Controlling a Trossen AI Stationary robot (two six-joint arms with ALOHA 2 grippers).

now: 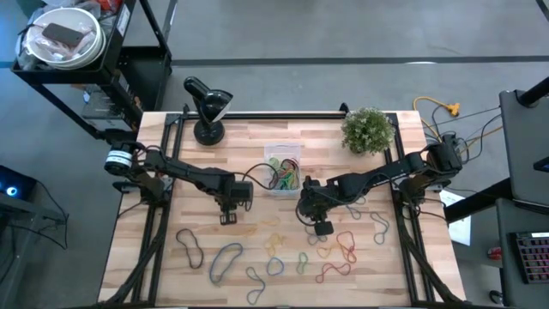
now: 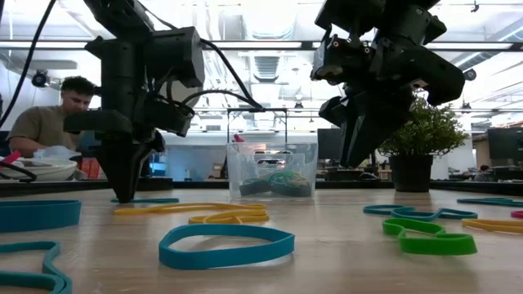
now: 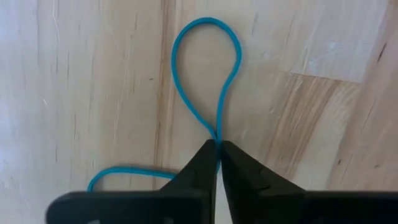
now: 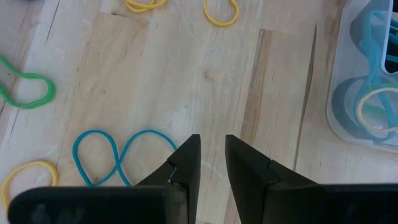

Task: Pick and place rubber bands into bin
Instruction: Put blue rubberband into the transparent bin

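Note:
Several rubber bands in blue, green, yellow, red and dark colours lie flat on the wooden table, among them a grey-blue one (image 1: 225, 260), a red one (image 1: 339, 253) and a blue one (image 2: 225, 245). The clear bin (image 1: 283, 156) (image 2: 272, 171) stands at the table's middle toward the far edge, with several bands inside. My left gripper (image 1: 227, 217) (image 3: 218, 149) points down at the table, left of and nearer than the bin, shut on a thin blue band (image 3: 205, 20). My right gripper (image 1: 322, 227) (image 4: 212, 155) hangs open above the table, right of and nearer than the bin, touching nothing. My left gripper pinches the blue band between its two fingertips where the two strands cross (image 3: 219, 134), coming from above and pointing down. One loop (image 3: 180, 81) spreads on the wood beyond the fingertips, and another part (image 3: 118, 169) lies flat beside the fingers. The band is slack.
A black desk lamp (image 1: 208, 107) and a potted plant (image 1: 369, 129) stand near the far edge, either side of the bin. Blue (image 4: 118, 155), green (image 4: 28, 87) and yellow (image 4: 221, 12) bands lie below my right gripper. A person (image 2: 49, 122) sits beyond the table.

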